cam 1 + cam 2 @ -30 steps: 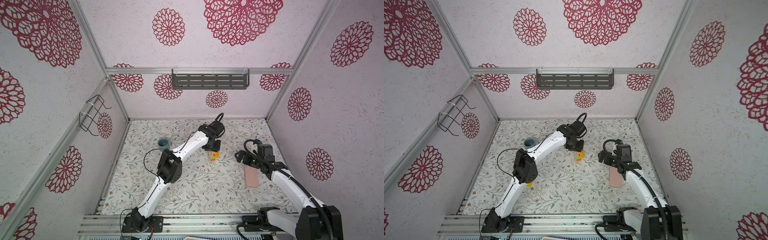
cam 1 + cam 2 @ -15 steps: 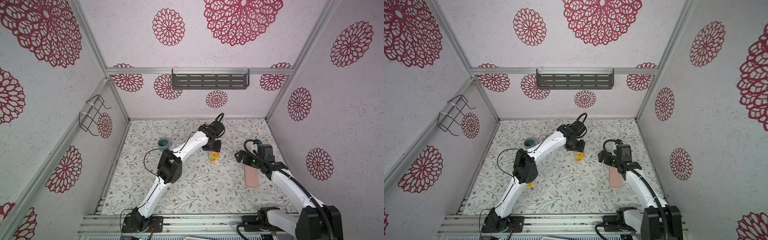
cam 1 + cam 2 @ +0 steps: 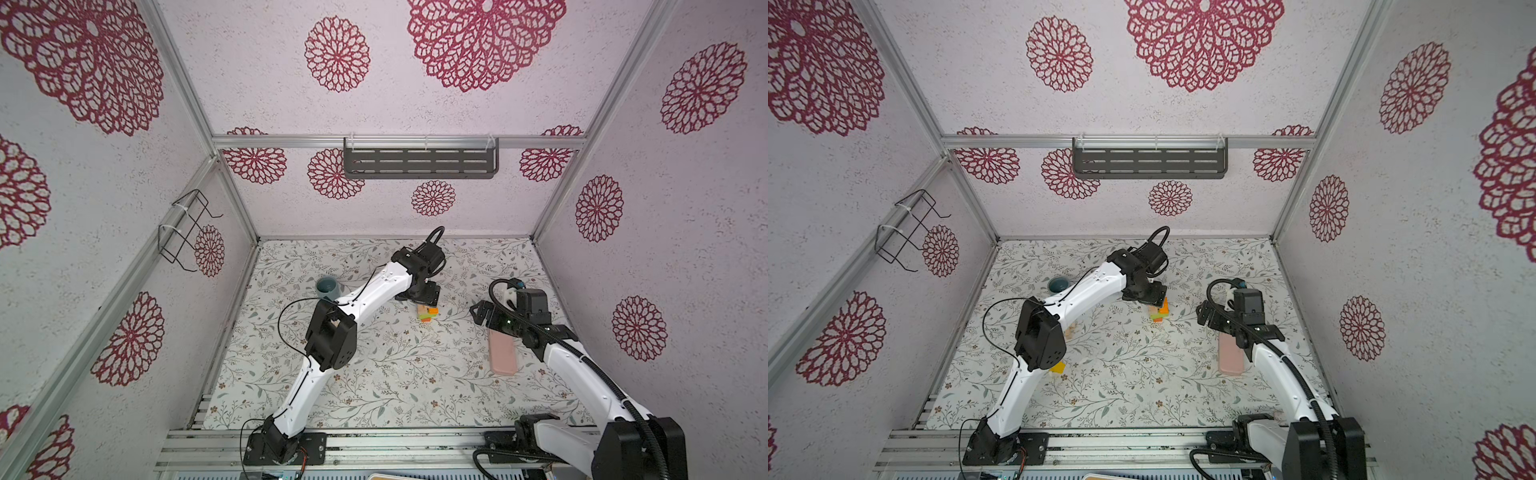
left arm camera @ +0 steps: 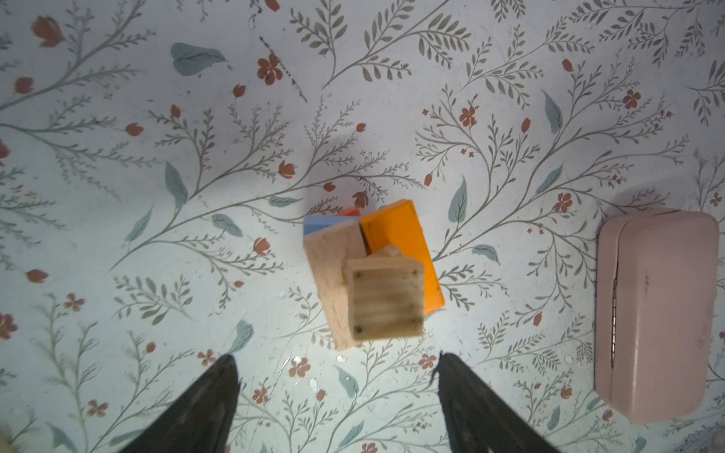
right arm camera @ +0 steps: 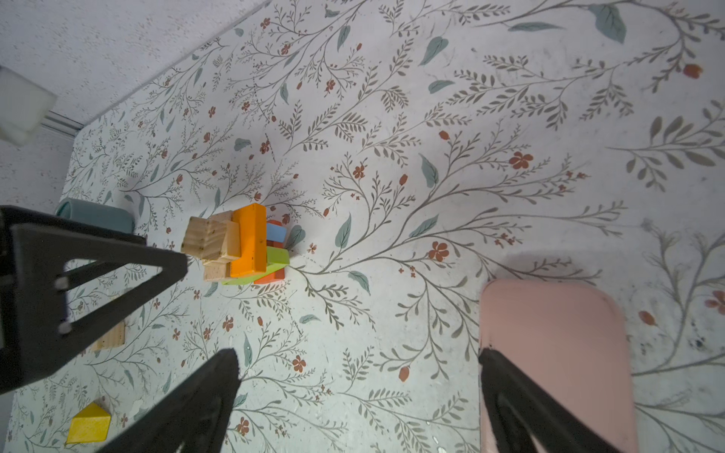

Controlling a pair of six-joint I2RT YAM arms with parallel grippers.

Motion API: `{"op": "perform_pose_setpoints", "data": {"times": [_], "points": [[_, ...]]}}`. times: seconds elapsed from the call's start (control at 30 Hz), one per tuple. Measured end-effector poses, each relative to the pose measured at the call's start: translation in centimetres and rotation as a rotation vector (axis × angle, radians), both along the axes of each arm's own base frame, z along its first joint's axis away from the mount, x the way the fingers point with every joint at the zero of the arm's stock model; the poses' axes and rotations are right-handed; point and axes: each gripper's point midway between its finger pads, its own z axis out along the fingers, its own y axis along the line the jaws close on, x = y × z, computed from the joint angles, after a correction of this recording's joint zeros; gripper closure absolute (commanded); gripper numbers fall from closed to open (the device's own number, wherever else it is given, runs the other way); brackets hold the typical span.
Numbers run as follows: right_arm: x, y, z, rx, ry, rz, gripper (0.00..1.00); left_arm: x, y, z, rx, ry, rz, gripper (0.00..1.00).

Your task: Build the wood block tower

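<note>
The tower (image 4: 396,251) is a small stack of wood blocks in orange, light blue, green, red and plain wood, topped by a grooved plain block (image 4: 386,302). It stands mid-table in both top views (image 3: 428,312) (image 3: 1160,311) and shows in the right wrist view (image 5: 247,243). My left gripper (image 4: 335,357) hangs open just above and behind the tower (image 3: 422,296), with nothing between its fingers. My right gripper (image 5: 357,353) is open and empty, low over the table to the tower's right (image 3: 482,313), at the end of the pink slab.
A pink slab (image 3: 502,353) (image 5: 557,353) lies right of the tower. A grey-blue mug (image 3: 327,287) (image 5: 98,217) stands at the left rear. A loose yellow block (image 3: 1057,368) (image 5: 88,423) and a plain wood block (image 5: 110,337) lie near the left arm's elbow.
My left gripper's jaws have spread apart and left the grooved plain block resting on top of the tower. The right arm has not moved.
</note>
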Motion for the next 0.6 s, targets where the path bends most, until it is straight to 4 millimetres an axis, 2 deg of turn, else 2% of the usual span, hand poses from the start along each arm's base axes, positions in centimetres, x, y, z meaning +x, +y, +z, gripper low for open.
{"op": "perform_pose_setpoints", "data": {"times": [0.23, 0.4, 0.6], "points": [[-0.4, 0.2, -0.4, 0.009, 0.024, 0.007, 0.02, -0.7, 5.2, 2.1, -0.001, -0.017, 0.079, 0.20], [-0.6, 0.6, -0.3, 0.032, 0.030, 0.020, 0.06, -1.1, 8.7, 1.6, 0.015, -0.007, 0.149, 0.22], [-0.4, 1.5, 0.1, 0.047, 0.040, 0.038, 0.08, -2.6, 12.2, 0.7, 0.032, 0.002, 0.215, 0.26]]}}
